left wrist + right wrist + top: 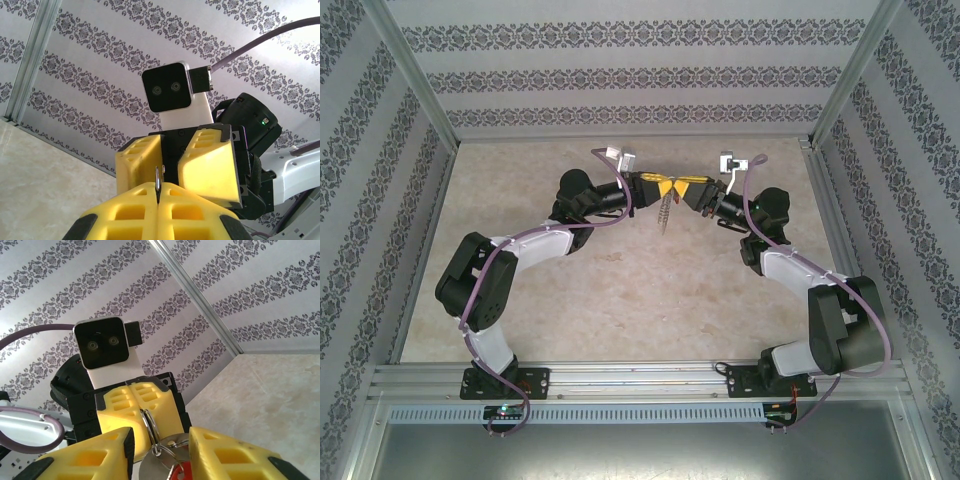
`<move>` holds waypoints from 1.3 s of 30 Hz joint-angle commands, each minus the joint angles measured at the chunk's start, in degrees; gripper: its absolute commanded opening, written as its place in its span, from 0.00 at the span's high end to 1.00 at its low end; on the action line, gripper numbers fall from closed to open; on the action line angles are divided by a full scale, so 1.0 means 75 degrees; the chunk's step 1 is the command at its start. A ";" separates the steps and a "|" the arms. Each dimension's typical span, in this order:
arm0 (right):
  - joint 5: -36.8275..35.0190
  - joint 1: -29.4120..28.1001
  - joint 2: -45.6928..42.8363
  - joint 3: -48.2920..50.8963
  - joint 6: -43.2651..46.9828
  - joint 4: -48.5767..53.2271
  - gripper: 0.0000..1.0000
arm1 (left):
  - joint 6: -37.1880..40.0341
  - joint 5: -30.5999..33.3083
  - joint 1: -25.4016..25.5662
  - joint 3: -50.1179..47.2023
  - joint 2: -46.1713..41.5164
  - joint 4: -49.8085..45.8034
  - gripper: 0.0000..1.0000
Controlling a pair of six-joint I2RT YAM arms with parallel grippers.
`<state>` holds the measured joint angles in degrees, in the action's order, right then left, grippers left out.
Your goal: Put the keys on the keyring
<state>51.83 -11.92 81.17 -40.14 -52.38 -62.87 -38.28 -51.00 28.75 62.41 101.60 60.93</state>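
Patterned walls, beige table [620, 300]. Left gripper [158, 190]: clamped on keyring [150, 426], held mid-air to hand it over to right gripper. Right gripper [161, 446]: jaws spaced around red key [183, 473] at loop, probably taking over the keyring; grip unclear

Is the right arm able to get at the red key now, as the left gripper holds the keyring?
Probably yes: the left gripper is shut on the keyring, and the red key hangs between the parted fingers of the right gripper, nothing blocking.
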 commanded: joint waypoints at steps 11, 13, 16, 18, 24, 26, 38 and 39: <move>0.0261 -0.0113 0.0072 -0.0170 -0.0036 -0.0500 0.94 | -0.0204 -0.0148 -0.0060 0.0315 0.0117 0.0607 1.00; 0.0258 -0.0107 0.0061 -0.0154 -0.0024 -0.0498 0.98 | -0.0210 -0.0137 -0.0060 0.0315 0.0122 0.0618 1.00; 0.0217 -0.0091 0.0041 -0.0133 0.0000 -0.0485 1.00 | -0.0227 -0.0117 -0.0060 0.0328 0.0123 0.0658 1.00; 0.0191 -0.0074 0.0038 -0.0132 0.0012 -0.0477 1.00 | -0.0223 -0.0103 -0.0071 0.0327 0.0110 0.0663 1.00; 0.0190 0.0018 0.0064 -0.0196 0.0122 -0.0305 1.00 | -0.0296 -0.0117 -0.0306 0.0252 0.0080 0.0676 0.92; 0.0222 0.0053 0.0108 -0.0280 0.0206 -0.0183 1.00 | -0.0456 -0.0086 -0.0512 0.0212 0.0071 0.0702 0.87; 0.0786 0.0195 0.0821 -0.1213 0.0912 0.0888 1.00 | -0.0363 -0.0988 -0.1440 0.0536 0.0070 -0.0373 0.73; 0.0867 0.0195 0.0904 -0.1337 0.0996 0.1015 1.00 | -0.0229 -0.1112 -0.1455 0.0607 0.0058 -0.0632 0.73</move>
<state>55.20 -10.98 87.13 -46.92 -48.25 -56.21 -42.19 -55.00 18.28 64.34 101.91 59.68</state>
